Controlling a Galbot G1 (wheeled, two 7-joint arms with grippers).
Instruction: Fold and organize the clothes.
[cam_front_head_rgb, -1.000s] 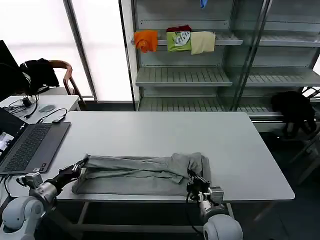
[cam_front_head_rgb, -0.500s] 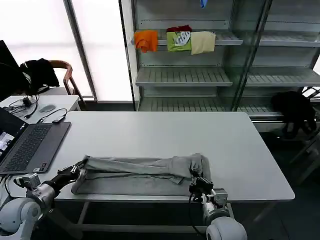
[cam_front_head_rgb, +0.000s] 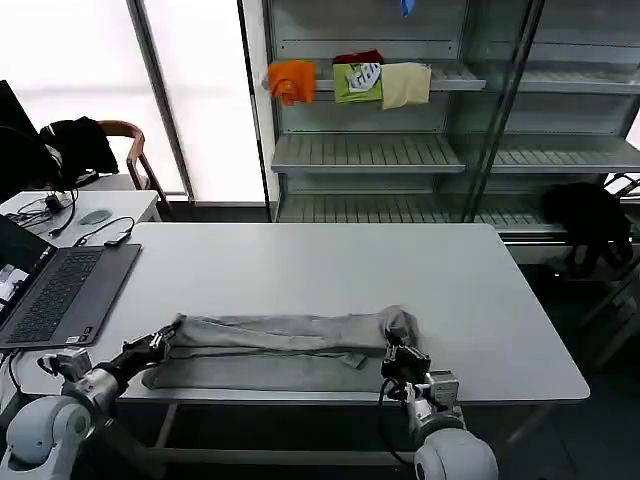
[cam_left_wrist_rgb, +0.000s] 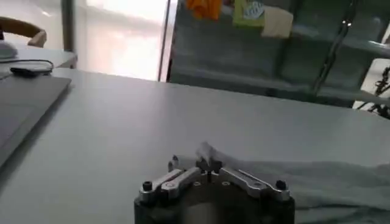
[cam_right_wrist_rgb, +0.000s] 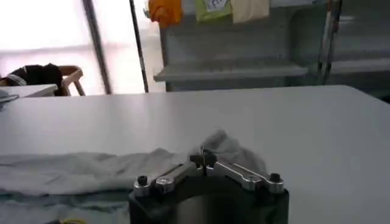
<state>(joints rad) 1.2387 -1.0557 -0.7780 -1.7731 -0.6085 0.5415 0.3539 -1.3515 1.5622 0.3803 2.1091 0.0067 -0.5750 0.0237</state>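
Two grippers, both pinching the grey shirt (cam_front_head_rgb: 275, 350); it lies as a long folded band along the near edge of the white table (cam_front_head_rgb: 330, 275), stretched from one set of jaws to the other. Left gripper (cam_front_head_rgb: 163, 341) has its jaws together on the cloth corner at its end; right gripper (cam_front_head_rgb: 392, 357) likewise clamped on the bunched end just ahead of its tips. Fold looks partway done, my read. Risks: uneven pull between the two arms would skew the band or drag it off the near edge; the thin pinch at the left jaws could slip; the bunched lump at the right jaws may leave a crooked crease. Laptop (cam_front_head_rgb: 55, 290) sits beyond the left gripper, clear for now.
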